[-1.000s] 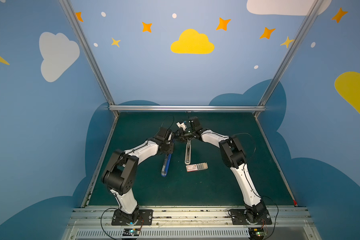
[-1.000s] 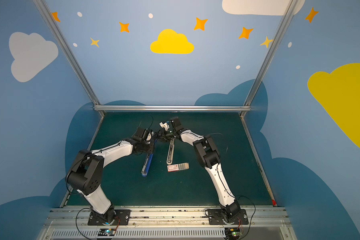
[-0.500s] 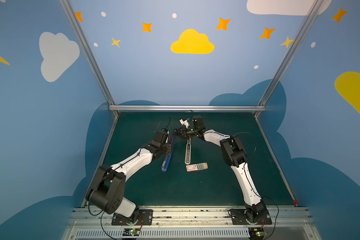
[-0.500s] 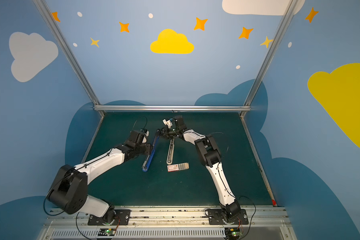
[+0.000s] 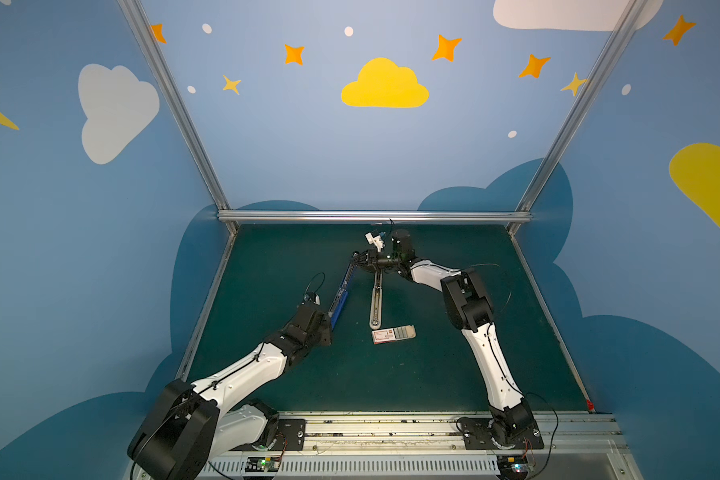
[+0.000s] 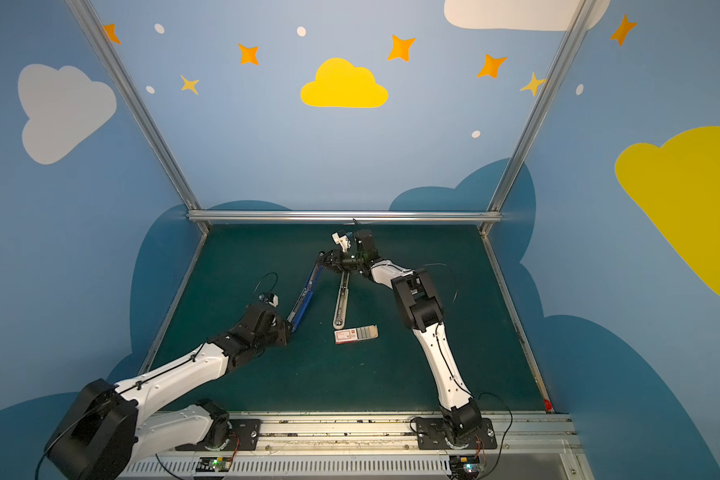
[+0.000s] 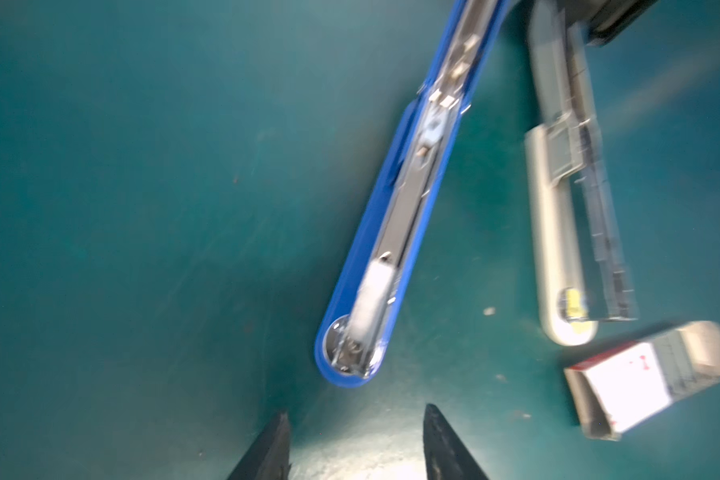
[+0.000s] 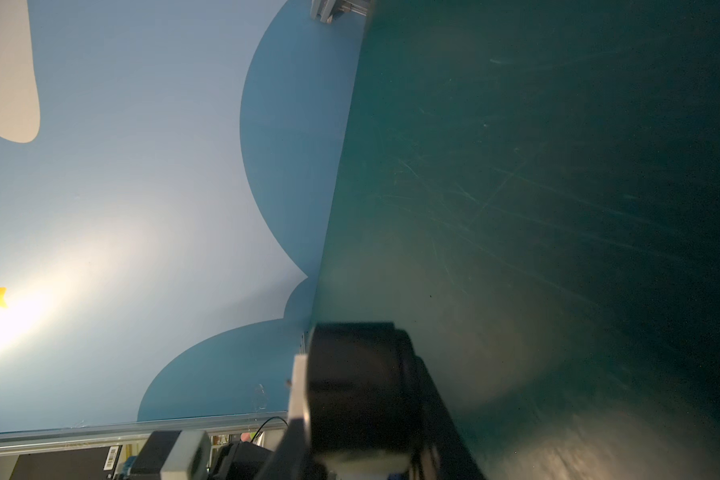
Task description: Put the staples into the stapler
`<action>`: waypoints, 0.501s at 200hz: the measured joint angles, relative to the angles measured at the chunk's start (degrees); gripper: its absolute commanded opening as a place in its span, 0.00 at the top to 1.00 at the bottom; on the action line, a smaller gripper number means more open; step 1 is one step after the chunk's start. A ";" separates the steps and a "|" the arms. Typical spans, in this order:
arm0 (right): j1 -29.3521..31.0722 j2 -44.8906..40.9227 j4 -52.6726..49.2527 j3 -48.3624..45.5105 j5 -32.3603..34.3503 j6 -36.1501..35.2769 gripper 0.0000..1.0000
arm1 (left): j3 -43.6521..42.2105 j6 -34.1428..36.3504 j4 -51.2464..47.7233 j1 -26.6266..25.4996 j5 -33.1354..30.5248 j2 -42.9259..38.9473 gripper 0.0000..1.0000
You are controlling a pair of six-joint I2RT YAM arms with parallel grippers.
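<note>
The stapler lies opened out on the green mat, its blue top arm splayed away from its pale grey base. My right gripper is shut on the stapler's black hinge end at the far side. My left gripper stands open and empty just short of the blue arm's rounded tip. The staples sit in the slid-out tray of a white-and-red box beside the base's tip.
Aluminium frame rails and blue walls bound the green mat at the back and sides. A metal rail with the arm bases runs along the front edge.
My left gripper has opened and drawn back from the hinge, along the blue arm, to its near tip. The right gripper has kept its hold at the hinge.
</note>
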 measured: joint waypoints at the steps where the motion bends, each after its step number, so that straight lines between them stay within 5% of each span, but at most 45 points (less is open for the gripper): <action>1: 0.00 0.00 0.00 0.00 0.00 0.00 0.82 | -0.11 -0.07 0.17 0.00 -0.04 0.24 0.52; 37: 0.00 0.00 -0.02 0.00 0.00 -0.02 0.82 | -0.46 -0.02 6.47 0.17 -0.35 5.09 0.63; 100: 0.02 0.04 -0.04 0.04 0.00 -0.02 0.83 | 0.92 1.88 11.02 2.99 2.95 9.84 0.65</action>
